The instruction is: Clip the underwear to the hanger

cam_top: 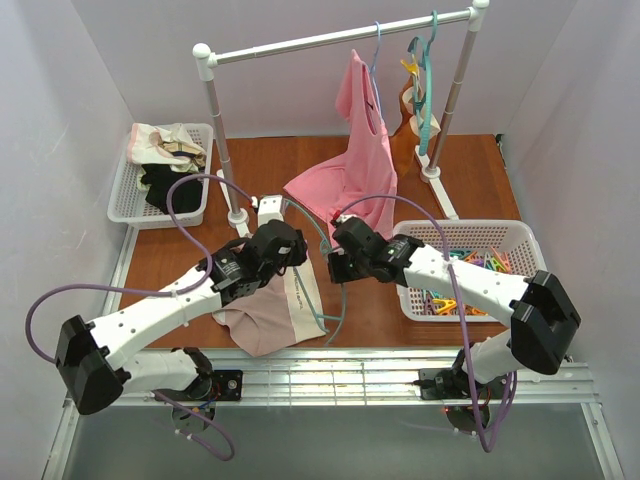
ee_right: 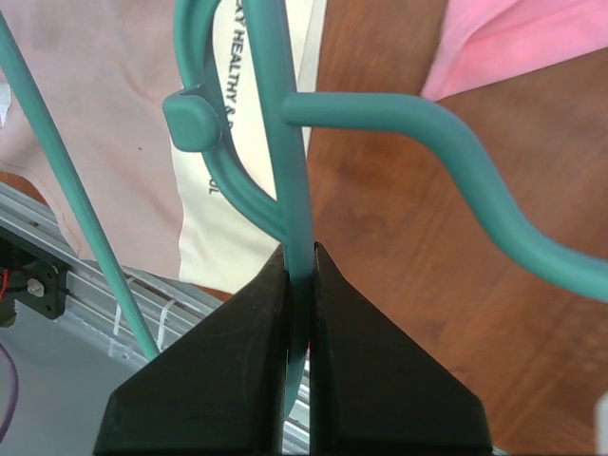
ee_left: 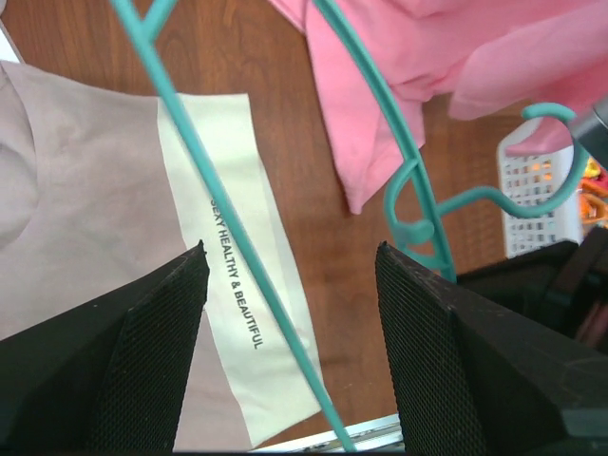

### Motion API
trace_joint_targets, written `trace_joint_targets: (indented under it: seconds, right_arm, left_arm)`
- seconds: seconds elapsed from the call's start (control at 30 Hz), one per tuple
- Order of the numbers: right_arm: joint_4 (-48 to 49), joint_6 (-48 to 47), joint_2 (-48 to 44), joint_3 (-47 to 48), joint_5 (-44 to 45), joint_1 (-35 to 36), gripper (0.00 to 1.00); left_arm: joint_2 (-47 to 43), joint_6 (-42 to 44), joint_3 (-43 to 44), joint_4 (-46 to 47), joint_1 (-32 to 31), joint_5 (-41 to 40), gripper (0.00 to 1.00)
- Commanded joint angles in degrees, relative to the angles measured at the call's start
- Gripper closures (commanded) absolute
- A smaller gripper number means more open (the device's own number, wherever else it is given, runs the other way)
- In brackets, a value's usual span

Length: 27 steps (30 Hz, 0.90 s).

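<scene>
Top external: brown wood table, pale lilac walls. Underwear at 6 o'clock of spread left gripper; right gripper pinches hanger.

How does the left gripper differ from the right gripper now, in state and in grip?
The left gripper has its fingers wide apart; the right gripper has them shut. The right gripper pinches the teal hanger; the left gripper holds nothing, and a hanger bar only passes between its fingers, over the underwear. Both have black fingers and work at the same hanger.
</scene>
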Motion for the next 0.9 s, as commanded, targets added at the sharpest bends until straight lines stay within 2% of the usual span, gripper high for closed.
trace_joint_targets:
  seconds: [0.0,0.27,0.37,0.47,0.5,0.87]
  right_arm:
    - [5.3,7.6,0.6,-2.2,1.5,2.2,0.99]
    - [4.7,13.4,2.4,-2.6,2.8,5.1,0.99]
    - [2.6,14.6,4.5,-1.0,3.9,5.1,0.99]
    - [1.4,17.2,7.8,-0.6,3.3,5.2,0.99]
    - [1.3,17.2,8.4,-0.7,3.5,5.2,0.99]
    - [1.3,19.1,12.8,-1.2,8.1,5.2,0.99]
  left_arm:
    - [2.5,2.7,-1.7,1.4,1.3,4.0,0.38]
    - [7.2,9.8,-3.8,6.1,4.7,9.4,0.53]
    - [8.3,12.8,-4.3,8.3,6.5,12.5,0.64]
    - [8.9,13.9,-5.5,11.3,7.5,15.4,0.70]
    - [9.0,14.4,-6.1,12.1,7.6,16.3,0.75]
    - [8.8,16.0,-11.1,16.3,7.7,18.0,0.82]
